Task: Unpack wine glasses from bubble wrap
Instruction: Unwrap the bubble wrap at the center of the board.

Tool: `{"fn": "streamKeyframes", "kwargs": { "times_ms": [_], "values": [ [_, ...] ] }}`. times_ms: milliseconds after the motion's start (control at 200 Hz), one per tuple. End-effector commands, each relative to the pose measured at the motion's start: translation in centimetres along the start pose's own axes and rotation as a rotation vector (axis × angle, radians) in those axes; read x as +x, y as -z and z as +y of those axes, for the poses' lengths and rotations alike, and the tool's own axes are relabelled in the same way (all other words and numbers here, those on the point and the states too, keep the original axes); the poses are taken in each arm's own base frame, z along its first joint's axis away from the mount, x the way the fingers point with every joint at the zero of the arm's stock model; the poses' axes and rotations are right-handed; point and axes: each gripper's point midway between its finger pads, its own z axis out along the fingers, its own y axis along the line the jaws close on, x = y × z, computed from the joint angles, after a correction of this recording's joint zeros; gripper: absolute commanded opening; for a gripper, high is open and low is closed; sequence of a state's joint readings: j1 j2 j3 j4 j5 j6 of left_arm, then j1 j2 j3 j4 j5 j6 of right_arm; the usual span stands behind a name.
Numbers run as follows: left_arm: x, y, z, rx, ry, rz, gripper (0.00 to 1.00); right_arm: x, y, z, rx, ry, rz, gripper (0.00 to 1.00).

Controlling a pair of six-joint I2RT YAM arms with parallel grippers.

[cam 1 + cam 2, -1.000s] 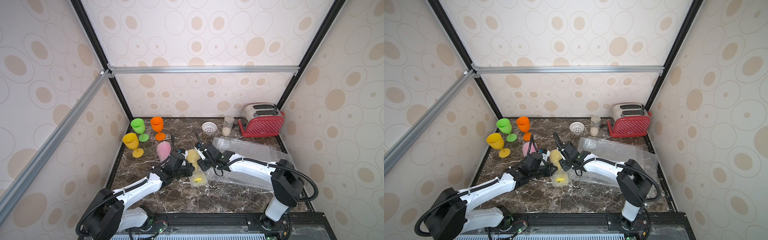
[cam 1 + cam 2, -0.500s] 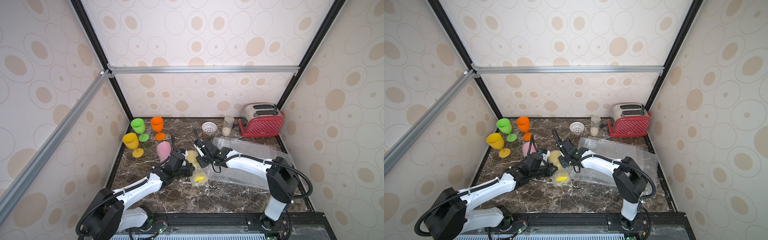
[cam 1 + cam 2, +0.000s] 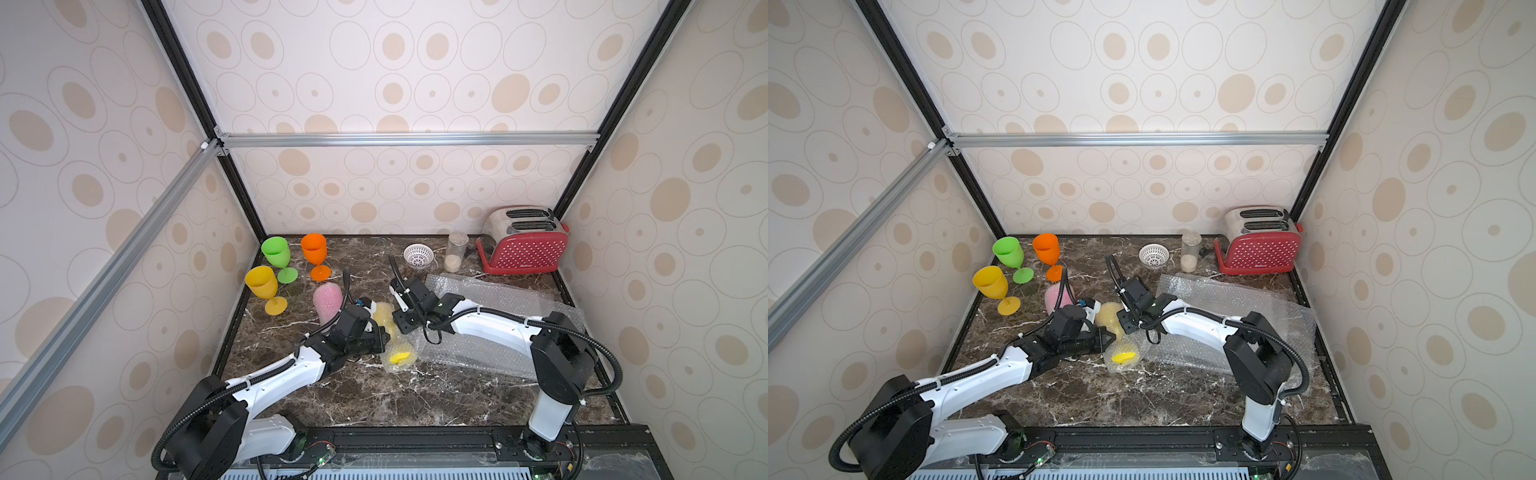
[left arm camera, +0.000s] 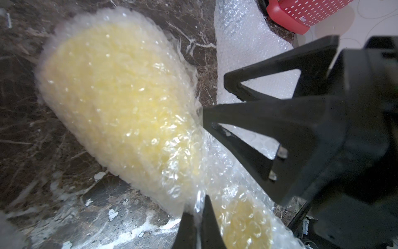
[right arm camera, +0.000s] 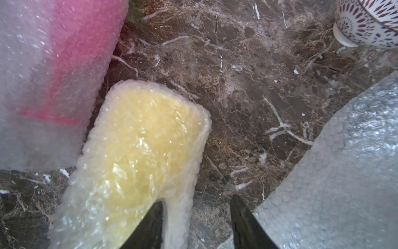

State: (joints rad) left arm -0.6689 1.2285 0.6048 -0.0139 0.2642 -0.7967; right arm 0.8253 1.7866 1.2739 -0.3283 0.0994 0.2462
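Yellow glass (image 3: 384, 318) in wrap (image 4: 217, 163), flat on the desk (image 3: 374, 399), just beside the pink tube (image 3: 328, 299). Bowl end toward the pink tube, foot end pointing away from it, toward the desk's front edge; long axis roughly fore-and-aft in both top views, slightly slanted.

Left tool (image 4: 197, 217) at the bundle's waist, on the pink tube's side, jaws together and pinching a fold of wrap. Right tool (image 5: 197, 201) at the same waist from the side away from the pink tube, jaws apart, one finger (image 5: 148, 228) resting on the wrap's loose margin, the other over bare desk; nothing clamped.

Equally near, both arms; a hold only on the left.

Likely next: close the right on that margin and peel crosswise to the long axis, away from the pink tube and toward the flat sheets (image 3: 490, 299), anchoring with the left. Some risk of rolling the glass into the pink tube instead of opening the seam.
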Motion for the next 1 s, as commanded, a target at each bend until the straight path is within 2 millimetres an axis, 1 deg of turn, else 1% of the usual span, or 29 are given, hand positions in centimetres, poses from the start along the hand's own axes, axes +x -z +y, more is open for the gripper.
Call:
{"fn": "streamKeyframes", "kwargs": {
  "times_ms": [0, 95, 190, 330, 460, 705, 850, 920, 995],
  "values": [
    [0.2, 0.3, -0.9, 0.032, -0.004, -0.001, 0.00, -1.2, -0.5, -0.7, 0.010, -0.070, -0.029, 0.49],
    [0.4, 0.3, -0.7, 0.034, -0.001, 0.002, 0.00, -1.4, -0.7, -0.9, 0.003, -0.103, -0.029, 0.49],
    [0.6, 0.3, -0.7, 0.034, 0.001, 0.004, 0.00, -1.8, -0.8, -0.5, -0.024, -0.123, -0.035, 0.49],
    [0.8, 0.3, -0.4, 0.028, 0.000, 0.005, 0.00, -1.9, -1.0, -0.6, -0.014, -0.151, -0.035, 0.49],
    [0.8, 0.5, -0.3, 0.024, 0.002, 0.000, 0.00, -1.7, -1.2, -1.2, 0.004, -0.178, -0.029, 0.49],
    [1.1, 0.7, 0.1, 0.019, 0.007, -0.003, 0.00, -0.9, -1.4, -3.2, 0.016, -0.251, -0.011, 0.49],
    [1.2, 0.7, 0.4, 0.007, 0.008, -0.007, 0.00, -0.4, -0.9, -3.8, 0.008, -0.268, 0.000, 0.49],
    [1.3, 0.7, 0.6, 0.001, 0.009, -0.006, 0.00, -0.2, -0.3, -4.3, -0.004, -0.282, 0.002, 0.50],
    [1.4, 0.7, 0.7, -0.002, 0.009, -0.006, 0.00, -0.1, 0.9, -4.8, -0.038, -0.309, -0.002, 0.51]
  ]
}}
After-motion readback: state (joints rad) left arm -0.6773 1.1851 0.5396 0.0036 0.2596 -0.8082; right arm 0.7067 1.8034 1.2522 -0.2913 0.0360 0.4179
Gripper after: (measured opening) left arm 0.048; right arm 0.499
